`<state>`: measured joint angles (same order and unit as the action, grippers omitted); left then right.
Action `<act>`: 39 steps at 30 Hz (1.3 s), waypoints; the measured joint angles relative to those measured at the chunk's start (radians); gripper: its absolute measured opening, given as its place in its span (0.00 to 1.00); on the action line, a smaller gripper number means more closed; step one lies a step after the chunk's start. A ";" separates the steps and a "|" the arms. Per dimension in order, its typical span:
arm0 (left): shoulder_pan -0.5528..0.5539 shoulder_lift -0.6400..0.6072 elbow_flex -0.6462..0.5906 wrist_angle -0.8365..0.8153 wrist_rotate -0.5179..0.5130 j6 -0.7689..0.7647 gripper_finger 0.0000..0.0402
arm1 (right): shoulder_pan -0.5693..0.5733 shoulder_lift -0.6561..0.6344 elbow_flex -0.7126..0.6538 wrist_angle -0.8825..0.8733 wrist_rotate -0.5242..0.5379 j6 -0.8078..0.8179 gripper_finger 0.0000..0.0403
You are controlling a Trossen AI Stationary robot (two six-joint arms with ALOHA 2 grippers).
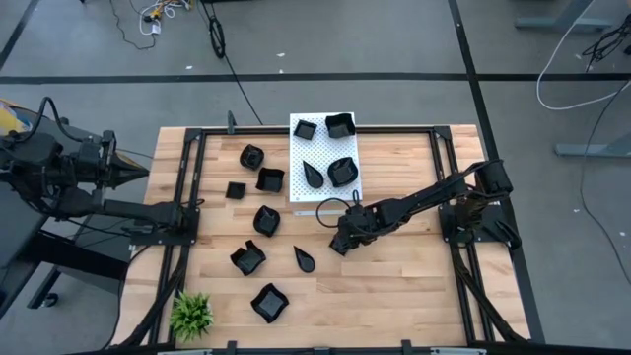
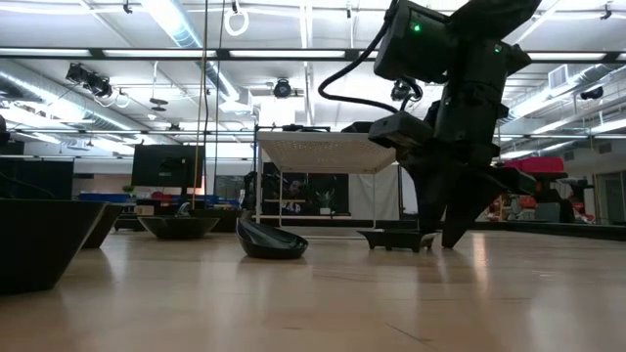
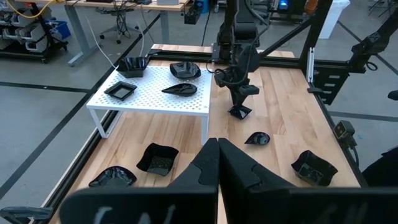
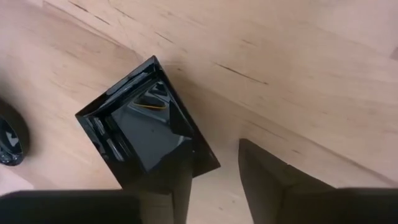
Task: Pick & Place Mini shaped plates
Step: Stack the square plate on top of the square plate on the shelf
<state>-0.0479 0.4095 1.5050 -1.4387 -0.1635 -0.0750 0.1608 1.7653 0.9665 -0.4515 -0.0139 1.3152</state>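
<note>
A small square black plate (image 4: 143, 130) lies flat on the wooden table just in front of the white perforated board (image 1: 325, 187). My right gripper (image 4: 211, 186) stands over it, open and pointing steeply down, with the plate's near rim between its fingers. The same plate (image 3: 239, 112) also appears in the left wrist view, under my right gripper (image 3: 239, 96). Several black plates sit on the board, among them a teardrop one (image 1: 314, 174). Several more lie on the table, such as a teardrop plate (image 1: 305, 259). My left gripper (image 1: 138, 170) waits shut, raised beyond the table's left edge. My right gripper comes at the square plate from above. One finger (image 4: 165, 193) stands over the plate's inside at its near rim (image 4: 205, 163), the other finger (image 4: 273, 180) outside it over bare wood. Whether either finger touches the plate I cannot tell. The plate rests flat on the table.
A small green plant (image 1: 192, 314) stands at the table's near left corner. Black rails (image 1: 187, 187) run along the table's left and right sides. Bare wood lies near the table's front right (image 1: 394, 296).
</note>
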 joint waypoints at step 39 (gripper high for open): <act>0.000 0.000 0.000 0.000 0.000 0.000 0.01 | 0.002 0.001 0.066 0.128 -0.032 -0.085 0.00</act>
<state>-0.0479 0.4095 1.5051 -1.4387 -0.1635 -0.0750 0.1631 1.7664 1.0330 -0.3239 -0.0457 1.2298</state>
